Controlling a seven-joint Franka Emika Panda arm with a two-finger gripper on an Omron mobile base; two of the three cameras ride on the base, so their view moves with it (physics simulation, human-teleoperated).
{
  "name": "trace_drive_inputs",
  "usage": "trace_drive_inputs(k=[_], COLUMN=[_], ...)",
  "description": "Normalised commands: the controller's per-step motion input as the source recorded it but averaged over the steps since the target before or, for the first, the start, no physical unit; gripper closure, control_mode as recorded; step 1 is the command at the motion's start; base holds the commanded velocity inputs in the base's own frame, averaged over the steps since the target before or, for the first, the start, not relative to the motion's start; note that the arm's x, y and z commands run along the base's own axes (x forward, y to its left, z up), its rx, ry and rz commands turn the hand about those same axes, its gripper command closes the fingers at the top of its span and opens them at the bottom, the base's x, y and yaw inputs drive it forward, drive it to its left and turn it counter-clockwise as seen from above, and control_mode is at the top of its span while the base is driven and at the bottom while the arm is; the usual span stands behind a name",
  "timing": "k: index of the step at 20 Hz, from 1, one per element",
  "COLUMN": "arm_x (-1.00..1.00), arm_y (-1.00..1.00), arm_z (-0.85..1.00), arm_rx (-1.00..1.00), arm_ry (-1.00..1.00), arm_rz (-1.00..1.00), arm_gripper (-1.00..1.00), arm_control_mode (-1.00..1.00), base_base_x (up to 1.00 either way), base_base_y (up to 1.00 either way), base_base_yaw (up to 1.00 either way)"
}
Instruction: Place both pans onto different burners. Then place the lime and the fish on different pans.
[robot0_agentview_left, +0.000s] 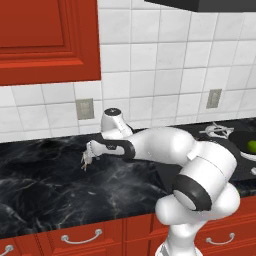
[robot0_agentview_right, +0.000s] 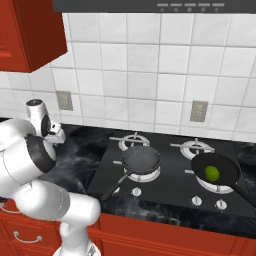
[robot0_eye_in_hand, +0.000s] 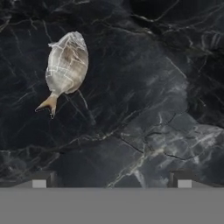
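A pale grey-tan fish (robot0_eye_in_hand: 65, 65) lies on the black marble counter, up and left of centre in the hand view. My gripper (robot0_eye_in_hand: 111, 181) hovers over the counter beside it, open and empty, its fingertips (robot0_eye_in_hand: 43, 179) spread wide. In the left base view the gripper (robot0_agentview_left: 90, 150) hangs just above the fish (robot0_agentview_left: 85, 161). The grey-black pan (robot0_agentview_right: 141, 160) sits on the front left burner, its handle pointing to the front left. On the front right burner sits the black pan (robot0_agentview_right: 216, 170) with the lime (robot0_agentview_right: 212, 173) inside it.
Two rear burners (robot0_agentview_right: 136, 141) stand bare on the black cooktop, with knobs (robot0_agentview_right: 135, 191) along its front. The tiled wall carries outlets (robot0_agentview_right: 64, 100). Red upper cabinets (robot0_agentview_left: 47, 40) hang to the left, above the marble counter (robot0_agentview_left: 45, 175).
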Motion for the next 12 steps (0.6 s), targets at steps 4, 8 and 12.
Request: trace_drive_inputs(k=[4,8,12], arm_x=[0.36,0.38,0.25], arm_y=[0.23,0.22,0.24], arm_z=[-0.04,0.0,0.0], arm_rx=[0.0,0.0,0.0], arm_ry=[0.0,0.0,0.01], arm_rz=[0.0,0.0,0.01], arm_gripper=[-1.0,-1.0,-1.0], arm_control_mode=[-1.0,-1.0,-1.0], base_base_x=[0.0,0.0,0.0], base_base_y=[0.0,0.0,0.0], base_base_yaw=[0.0,0.0,0.0])
